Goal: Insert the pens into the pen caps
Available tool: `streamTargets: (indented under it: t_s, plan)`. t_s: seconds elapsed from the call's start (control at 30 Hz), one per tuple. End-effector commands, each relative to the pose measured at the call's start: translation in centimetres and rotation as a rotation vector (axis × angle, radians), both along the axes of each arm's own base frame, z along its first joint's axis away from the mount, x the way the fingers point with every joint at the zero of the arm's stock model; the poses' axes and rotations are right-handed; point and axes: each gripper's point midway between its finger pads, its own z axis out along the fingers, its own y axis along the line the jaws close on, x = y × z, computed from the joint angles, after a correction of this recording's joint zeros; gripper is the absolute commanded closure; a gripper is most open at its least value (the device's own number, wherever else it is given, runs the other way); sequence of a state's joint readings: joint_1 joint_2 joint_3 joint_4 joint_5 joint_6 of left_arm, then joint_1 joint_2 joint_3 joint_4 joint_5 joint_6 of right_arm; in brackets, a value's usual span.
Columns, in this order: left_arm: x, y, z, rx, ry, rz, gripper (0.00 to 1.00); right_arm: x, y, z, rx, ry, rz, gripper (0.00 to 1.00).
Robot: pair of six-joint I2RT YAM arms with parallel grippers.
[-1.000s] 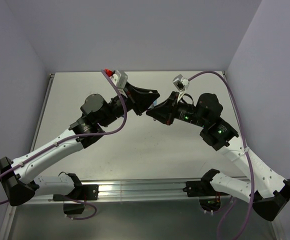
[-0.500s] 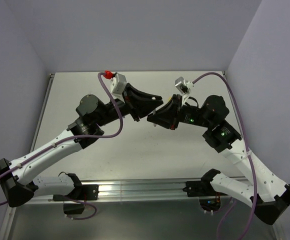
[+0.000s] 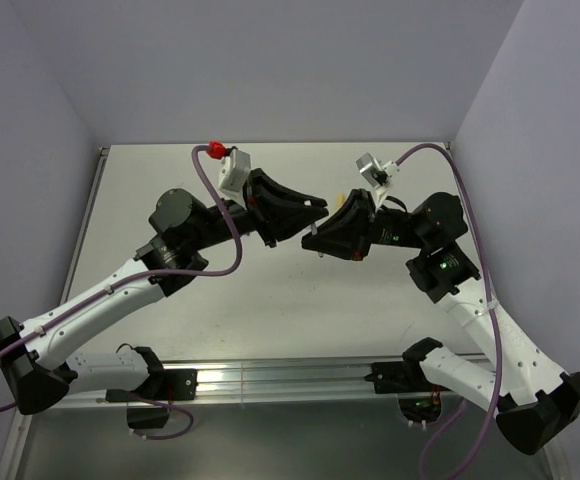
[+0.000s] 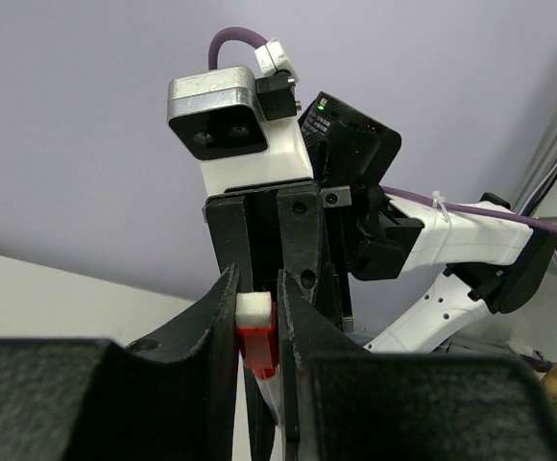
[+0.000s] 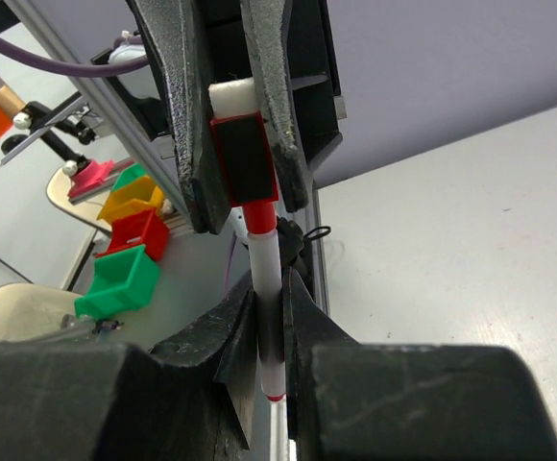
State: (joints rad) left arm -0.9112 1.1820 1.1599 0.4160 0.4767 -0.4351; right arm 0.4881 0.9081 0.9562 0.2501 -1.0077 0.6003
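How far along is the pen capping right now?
Done: left gripper grips the red cap, right gripper grips a white pen, held mid-air. In hand: the pen's red end meets the cap's mouth. Left: probably pushing it fully home; red neck shows. No other pens or caps are visible.

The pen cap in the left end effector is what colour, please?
The pen cap is red, white-ended; clearest in the right wrist view.
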Motion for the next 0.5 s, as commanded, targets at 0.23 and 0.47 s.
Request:
streamTargets:
  t_s: [0.23,0.47]
  plan:
    - [-2.4,-1.9,-10.2,0.246,0.273,-0.145,1.0,4.1,-3.4,9.3,0.23,-0.196,-0.36,1.0]
    - [-1.9,-3.1,-10.9,0.253,0.377,-0.057,1.0,5.9,-4.1,9.6,0.198,-0.192,-0.497,1.0]
